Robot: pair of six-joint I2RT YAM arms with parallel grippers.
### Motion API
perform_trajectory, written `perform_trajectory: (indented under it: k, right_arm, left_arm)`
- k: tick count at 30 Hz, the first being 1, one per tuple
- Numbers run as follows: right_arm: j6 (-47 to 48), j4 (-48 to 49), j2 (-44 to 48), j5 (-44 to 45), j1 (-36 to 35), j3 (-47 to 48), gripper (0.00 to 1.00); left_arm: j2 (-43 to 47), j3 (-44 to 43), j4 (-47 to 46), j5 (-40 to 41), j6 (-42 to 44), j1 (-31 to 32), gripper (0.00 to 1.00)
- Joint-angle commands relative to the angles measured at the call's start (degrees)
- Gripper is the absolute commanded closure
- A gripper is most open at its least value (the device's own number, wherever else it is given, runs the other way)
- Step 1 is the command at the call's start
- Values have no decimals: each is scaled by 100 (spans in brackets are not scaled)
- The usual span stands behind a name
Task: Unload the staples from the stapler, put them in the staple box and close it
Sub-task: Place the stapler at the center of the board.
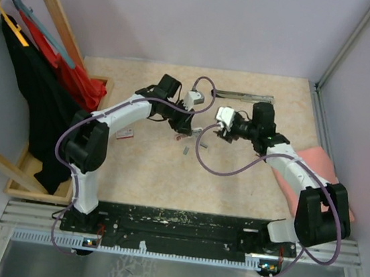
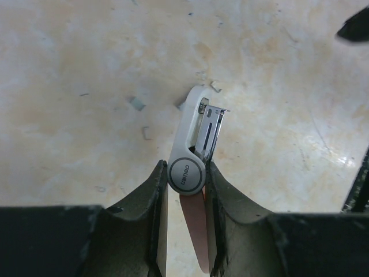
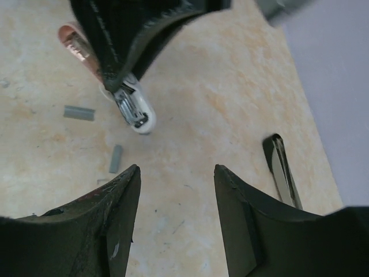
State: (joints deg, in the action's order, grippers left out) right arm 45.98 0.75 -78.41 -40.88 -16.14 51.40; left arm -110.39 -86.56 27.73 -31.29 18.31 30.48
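A small white stapler (image 2: 193, 124) with a pink underside hangs over the table, pinched at its round hinge end by my left gripper (image 2: 185, 167), which is shut on it. Its metal magazine (image 2: 211, 130) stands open at the front. In the right wrist view the stapler (image 3: 137, 112) points nose down under the left gripper's black fingers (image 3: 124, 40). Two short grey staples (image 3: 79, 113) (image 3: 116, 158) lie loose on the table below it. My right gripper (image 3: 176, 170) hovers close by to the right, open and empty, apart from the stapler.
A long silver bar (image 1: 244, 96) lies at the back of the table, and a small red-and-white box (image 1: 126, 133) sits left of the grippers. A pink cloth (image 1: 316, 168) rests at the right edge. A wooden rack with hanging clothes (image 1: 44, 74) stands on the left.
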Motion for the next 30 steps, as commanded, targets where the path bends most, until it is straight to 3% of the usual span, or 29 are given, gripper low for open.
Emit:
perform_trajectory:
  k: [1, 5, 12, 22, 30]
  right_arm:
    - [2003, -683, -16, -348, -472, 97, 45]
    - [2857, -1060, -39, -189, -827, 68, 43]
    - [3520, -1361, -162, 122, -1278, -11, 42]
    - [3282, -794, -428, 1131, -1910, -209, 42]
    - [3062, -582, -537, 1396, -2019, -242, 45]
  left_arm:
    - [-211, -336, 716, -1154, 183, -47, 99]
    - [-296, -396, 889, -1587, 202, -68, 99]
    - [-415, -480, 1107, -2018, 213, -64, 99]
    - [-463, -501, 1212, -2337, 235, -68, 99]
    - [-498, -463, 1271, -2409, 337, -63, 99]
